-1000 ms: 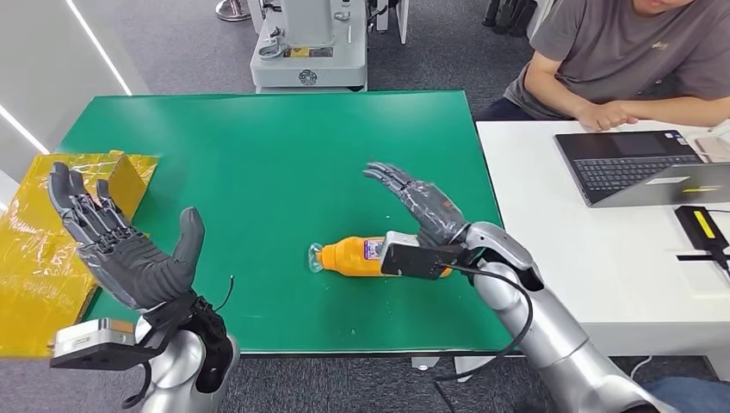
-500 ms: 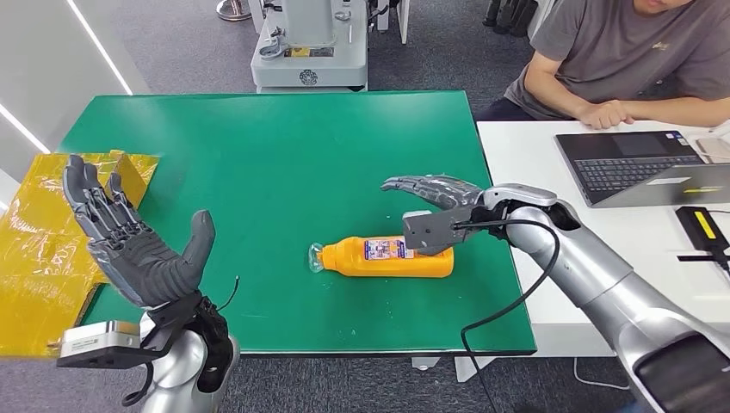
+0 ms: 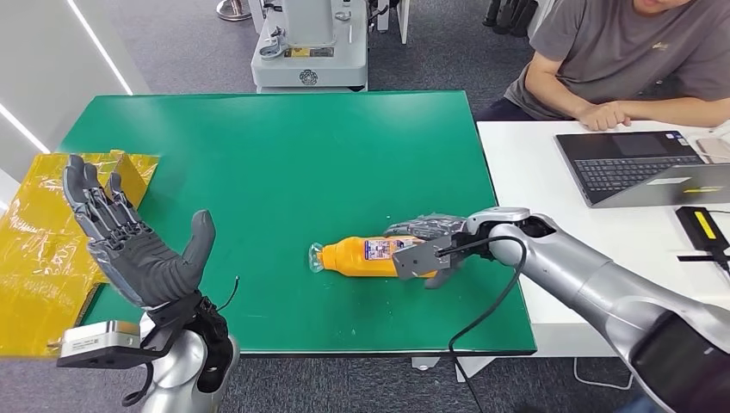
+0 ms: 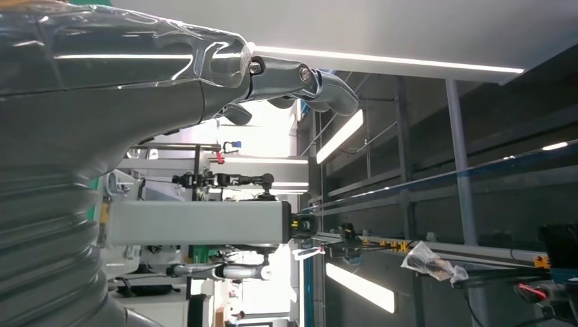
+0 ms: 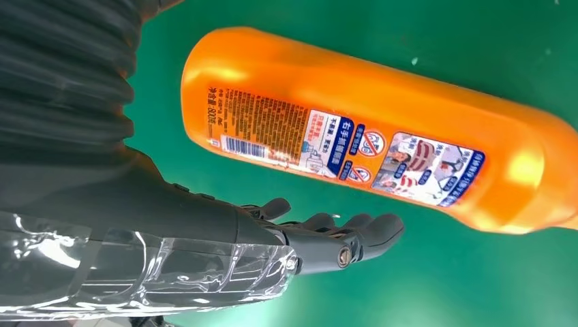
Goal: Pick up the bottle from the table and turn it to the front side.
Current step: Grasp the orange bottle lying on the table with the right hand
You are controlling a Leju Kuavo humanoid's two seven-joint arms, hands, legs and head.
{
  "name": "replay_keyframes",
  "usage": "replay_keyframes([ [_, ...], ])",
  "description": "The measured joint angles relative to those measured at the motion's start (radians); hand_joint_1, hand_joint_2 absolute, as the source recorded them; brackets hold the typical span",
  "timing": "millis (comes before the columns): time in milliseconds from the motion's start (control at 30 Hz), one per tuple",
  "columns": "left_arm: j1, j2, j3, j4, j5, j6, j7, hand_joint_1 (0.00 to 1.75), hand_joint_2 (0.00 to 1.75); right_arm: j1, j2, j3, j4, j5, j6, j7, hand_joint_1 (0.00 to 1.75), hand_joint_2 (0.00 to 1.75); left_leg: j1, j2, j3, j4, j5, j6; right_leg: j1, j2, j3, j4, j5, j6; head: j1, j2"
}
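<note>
An orange bottle (image 3: 370,255) with a clear cap lies on its side on the green table (image 3: 258,155), cap pointing to my left. Its printed label (image 5: 382,157) faces up in the right wrist view. My right hand (image 3: 426,231) has come down over the bottle's base end, with fingers (image 3: 411,227) on its far side and the thumb near its front. In the right wrist view the fingers (image 5: 368,231) lie spread beside the bottle (image 5: 341,88), not closed on it. My left hand (image 3: 129,249) is raised over the table's front left, palm open and holding nothing.
A yellow box (image 3: 52,224) sits at the table's left edge. On the right stands a white table (image 3: 585,249) with a laptop (image 3: 637,163), and a person (image 3: 620,60) sits behind it. A grey machine base (image 3: 310,52) stands beyond the far edge.
My right hand swung from above the bottle, turned over and dropped onto its base end. The bottle has not moved. My left hand shifted slightly, then held still.
</note>
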Motion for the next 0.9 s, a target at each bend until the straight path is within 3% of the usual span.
replay_keyframes([
  [467, 0.011, 0.0, 0.0, 0.0, -0.005, 0.022, 0.0, 0.0, 1.75, 0.017, 0.104, 0.114, 0.172, 0.196, -0.306, 0.014, 0.0, 1.75, 0.0, 0.0, 0.0, 0.0, 0.0, 0.0, 0.0, 0.0, 0.0, 0.0, 0.0, 0.0, 0.0, 0.0],
  [900, 0.023, 0.005, 0.0, 0.0, -0.001, 0.025, 0.0, 0.0, 1.75, 0.078, 0.142, 0.137, 0.261, 0.223, -0.408, 0.018, 0.0, 1.75, 0.0, 0.0, 0.001, 0.0, 0.0, 0.0, 0.0, 0.0, 0.0, 0.0, 0.0, 0.0, 0.0, 0.0],
])
